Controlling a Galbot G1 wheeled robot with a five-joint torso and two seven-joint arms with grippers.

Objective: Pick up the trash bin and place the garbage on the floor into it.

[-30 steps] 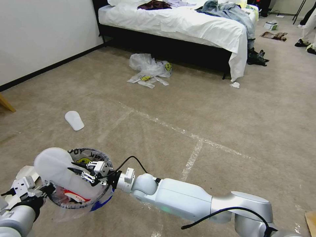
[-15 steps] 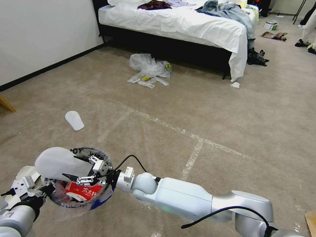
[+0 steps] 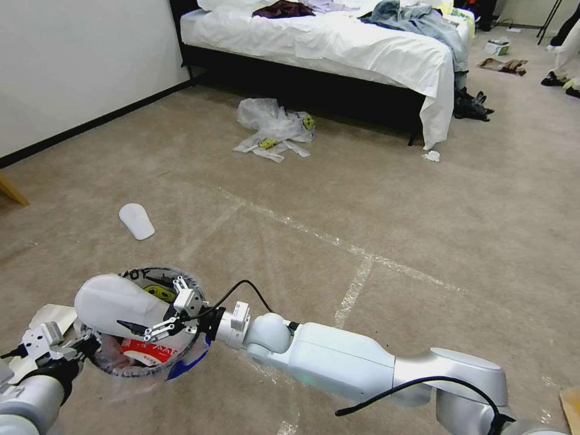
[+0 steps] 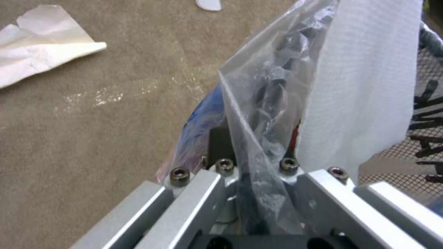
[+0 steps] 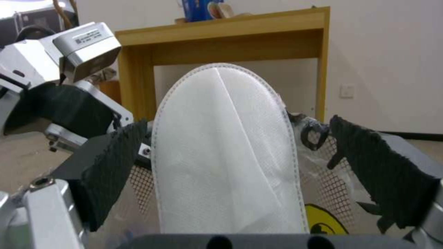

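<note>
Where right gripper (image 3: 156, 319) fingers have released, white slipper (image 3: 118, 301) tipped lower over trash bin (image 3: 181, 353), left gripper (image 3: 75, 350) clenching rim.

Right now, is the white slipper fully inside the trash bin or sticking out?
Sticking out. The white slipper lies slanted across the trash bin rim, its toe end past the edge. The right tool is open around it.

The slipper (image 5: 226, 148) is matt white non-woven cloth with a stitched edge. The trash bin (image 3: 181, 362) carries a glossy, crinkled clear plastic liner (image 4: 258, 114). The right gripper (image 5: 235, 159) has rough black textured pads (image 5: 115, 162) on brushed metal. The floor (image 3: 374, 199) is matt short-pile carpet with shiny tape lines (image 3: 353, 290); the desk (image 5: 221, 38) looks like smooth wood.
</note>
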